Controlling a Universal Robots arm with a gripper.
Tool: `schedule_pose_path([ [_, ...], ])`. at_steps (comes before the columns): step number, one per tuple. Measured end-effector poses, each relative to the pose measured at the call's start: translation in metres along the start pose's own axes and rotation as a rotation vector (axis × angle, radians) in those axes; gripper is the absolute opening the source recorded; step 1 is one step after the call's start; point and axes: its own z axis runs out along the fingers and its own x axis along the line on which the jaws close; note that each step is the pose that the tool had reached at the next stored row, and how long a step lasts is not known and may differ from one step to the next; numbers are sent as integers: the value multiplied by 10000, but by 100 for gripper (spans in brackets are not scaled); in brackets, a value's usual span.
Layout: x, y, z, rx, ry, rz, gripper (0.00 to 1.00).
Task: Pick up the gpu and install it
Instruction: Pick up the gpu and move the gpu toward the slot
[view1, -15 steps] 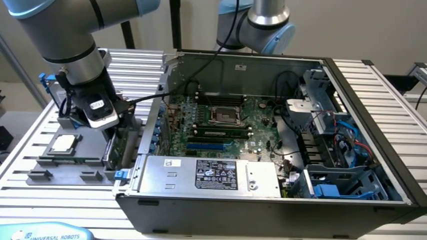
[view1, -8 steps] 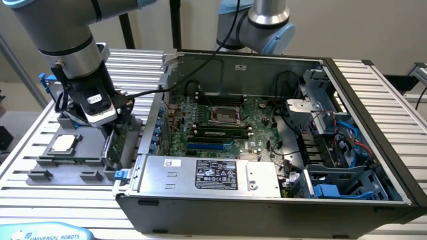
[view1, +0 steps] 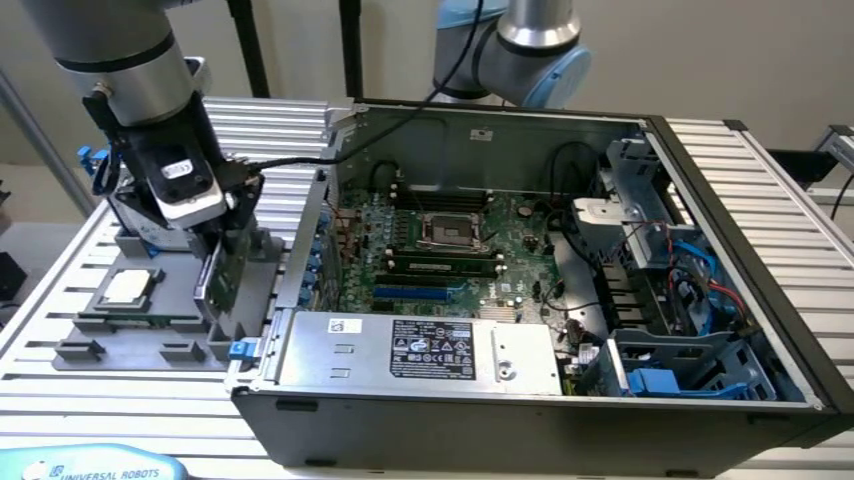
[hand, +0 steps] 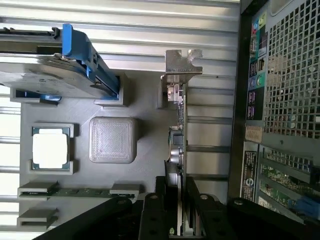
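gpu (view1: 224, 285), a thin flat green circuit-board card with a silver metal end bracket, stands on edge at the grey plastic holder tray (view1: 140, 338). The tray sits on the slatted aluminium table (view1: 787, 230), just beside the outer wall of the open dark grey computer case (view1: 534, 420), on the exterior view's left.

Silver-grey robot arm (view1: 127, 60) comes in from the exterior view's upper left. Its wrist is turned straight down and the black gripper (view1: 218, 250) is vertical over the tray.

Wrist view: gpu (hand: 180, 135) seen edge-on, bracket end away from the claw. The near end runs in between the two black fingers (hand: 160, 215). Gripper (hand: 181, 215) jaws are narrow, one finger against each face of the card, holding it by its upper edge. Cannot tell whether the card's lower edge is seated in the tray slot or just off it.

Also on the tray:
- small square silver CPU chip (view1: 127, 288) in its pocket, well apart from the claw
- silver hard drive with blue rails (hand: 55, 70) in the pocket next to the chip
- green memory stick (hand: 75, 191) lying in a slot
- ribbed grey square block (hand: 113, 140) between chip and card

Inside the case the green motherboard (view1: 427, 250) lies flat, with the grey power supply box (view1: 414, 350) along the near wall.
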Motion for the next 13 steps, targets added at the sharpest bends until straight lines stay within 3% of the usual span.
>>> schedule_pose_path([
  [13, -122, 25, -587, -2, 109, 35, 27],
])
